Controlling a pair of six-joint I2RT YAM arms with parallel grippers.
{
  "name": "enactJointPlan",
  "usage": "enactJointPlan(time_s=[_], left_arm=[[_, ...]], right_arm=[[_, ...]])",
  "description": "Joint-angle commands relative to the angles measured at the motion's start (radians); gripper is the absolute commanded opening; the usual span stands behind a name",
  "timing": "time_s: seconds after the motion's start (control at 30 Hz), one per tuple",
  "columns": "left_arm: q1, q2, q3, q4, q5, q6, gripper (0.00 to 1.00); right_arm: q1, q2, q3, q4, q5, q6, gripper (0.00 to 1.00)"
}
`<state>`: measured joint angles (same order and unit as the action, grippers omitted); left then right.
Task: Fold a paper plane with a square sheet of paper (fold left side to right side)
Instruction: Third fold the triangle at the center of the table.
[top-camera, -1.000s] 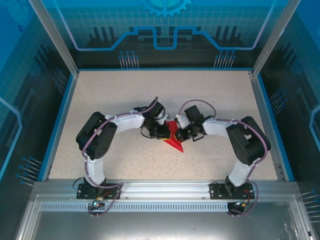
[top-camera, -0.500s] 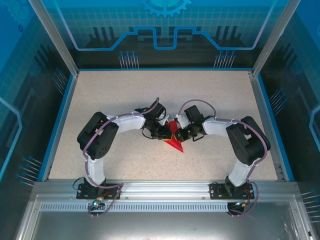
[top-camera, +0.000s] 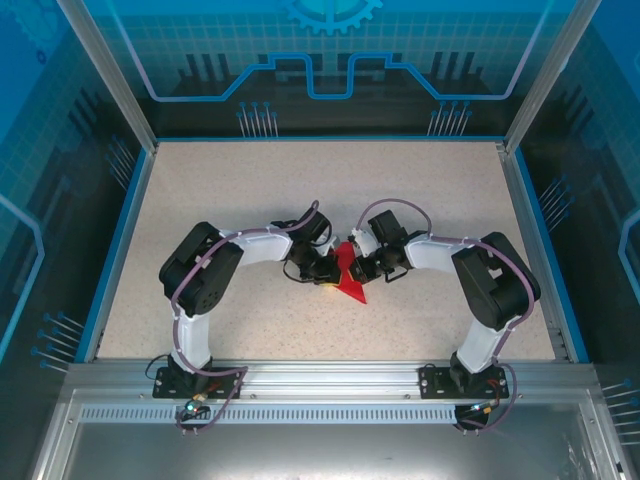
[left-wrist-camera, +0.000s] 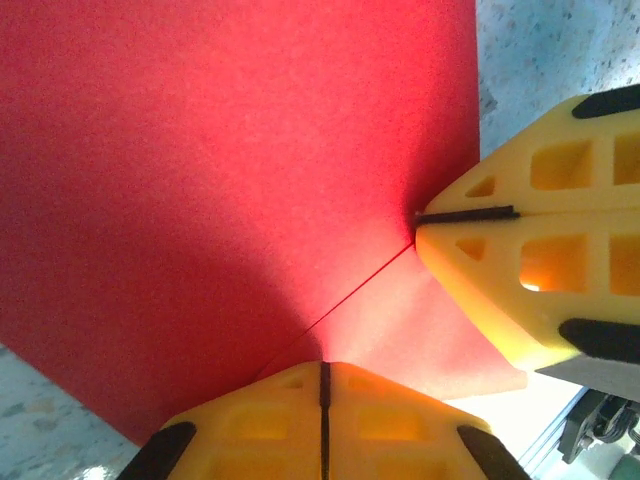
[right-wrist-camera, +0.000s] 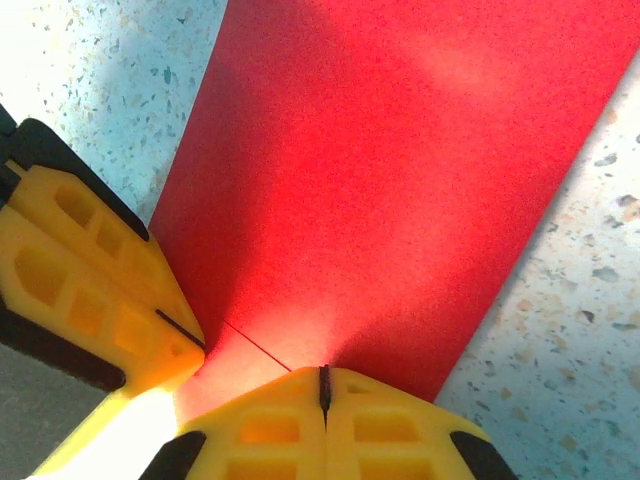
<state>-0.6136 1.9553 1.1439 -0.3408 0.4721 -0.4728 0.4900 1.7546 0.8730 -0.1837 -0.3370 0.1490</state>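
item: red paper sheet (top-camera: 350, 280) | I read: plain bright red, matte, folded, one straight crease | pose: narrow wedge, point toward near edge | place: table centre

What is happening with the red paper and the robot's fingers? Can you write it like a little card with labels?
Paper: red paper, folded, lying on the speckled table
Shape: pointed end toward the arm bases
Left side: left fingers shut, tips touching a crease in the paper
Right side: right fingers shut, tips at the same crease
Gap: a short stretch of crease between the two tips
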Motion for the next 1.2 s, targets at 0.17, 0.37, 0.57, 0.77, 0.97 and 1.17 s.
enactJointPlan(time_s=[0.17,0.37,0.57,0.77,0.97,1.17], left_arm=[[-0.007,0.038,-0.053,-0.019,-0.062,-0.012,0.08],[-0.007,0.060,-0.047,-0.019,-0.072,-0.012,0.08],[-0.006,0.060,-0.046,-0.024,-0.076,-0.013,0.07],[-0.007,0.050,-0.046,-0.029,-0.079,-0.009,0.07],[-0.007,0.044,-0.044,-0.032,-0.079,-0.008,0.07],[-0.007,0.035,-0.043,-0.034,-0.081,-0.007,0.07]], right_arm=[[0.004,0.006,0.001,-0.068,0.045,-0.009,0.00],[-0.017,-0.080,0.048,-0.079,0.036,0.024,0.23],[-0.034,-0.211,0.041,-0.157,0.076,0.038,0.38],[-0.009,-0.301,-0.056,-0.173,-0.093,0.111,0.34],[0.022,-0.230,-0.105,-0.157,-0.215,0.182,0.29],[0.034,-0.150,-0.079,-0.155,-0.207,0.181,0.29]])
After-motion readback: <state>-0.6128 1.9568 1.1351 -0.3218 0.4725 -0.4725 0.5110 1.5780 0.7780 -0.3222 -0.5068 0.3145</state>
